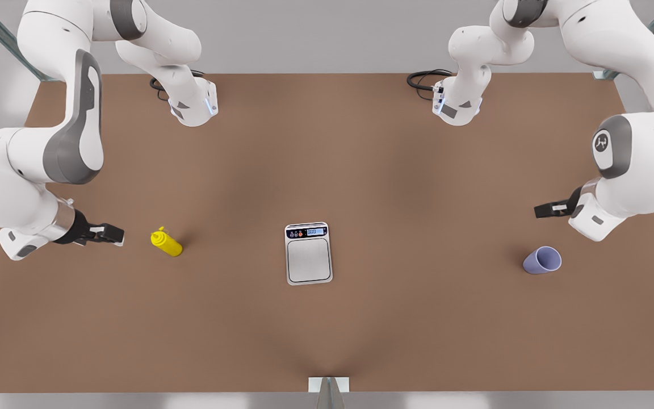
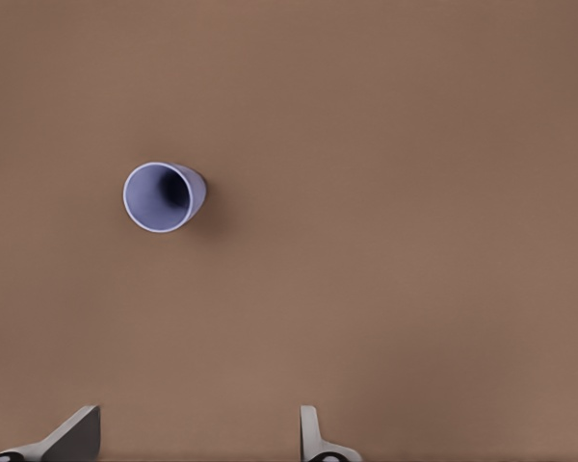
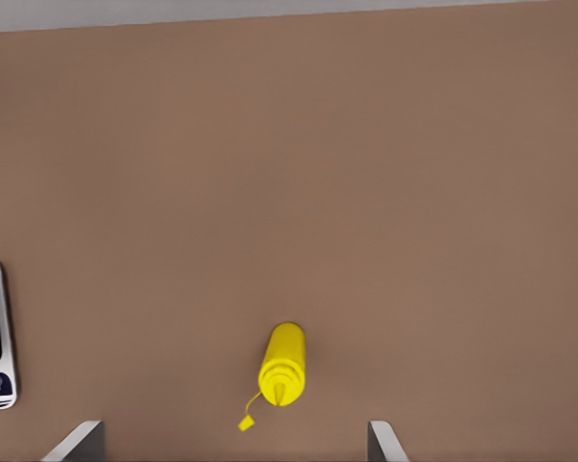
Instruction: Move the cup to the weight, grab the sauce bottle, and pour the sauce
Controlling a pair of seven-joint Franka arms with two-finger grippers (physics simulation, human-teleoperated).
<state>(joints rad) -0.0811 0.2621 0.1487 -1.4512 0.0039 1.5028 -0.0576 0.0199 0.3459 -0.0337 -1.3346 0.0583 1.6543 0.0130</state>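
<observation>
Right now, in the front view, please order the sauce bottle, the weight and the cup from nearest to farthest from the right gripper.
The right gripper, open, sits at the front view's left.
1. Sauce bottle: just beside it.
2. Weight: mid-table.
3. Cup: far at the front view's right, below the left gripper.

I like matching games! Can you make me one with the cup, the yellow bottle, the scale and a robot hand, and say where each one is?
Things:
1. cup
2. sauce bottle
3. weight
4. right gripper

Places, in the front view:
A. middle of the table
B. far left edge, fingers apart
C. right side, near the left gripper
D. left side, beside the right gripper

Pairs: 1-C, 2-D, 3-A, 4-B
</observation>
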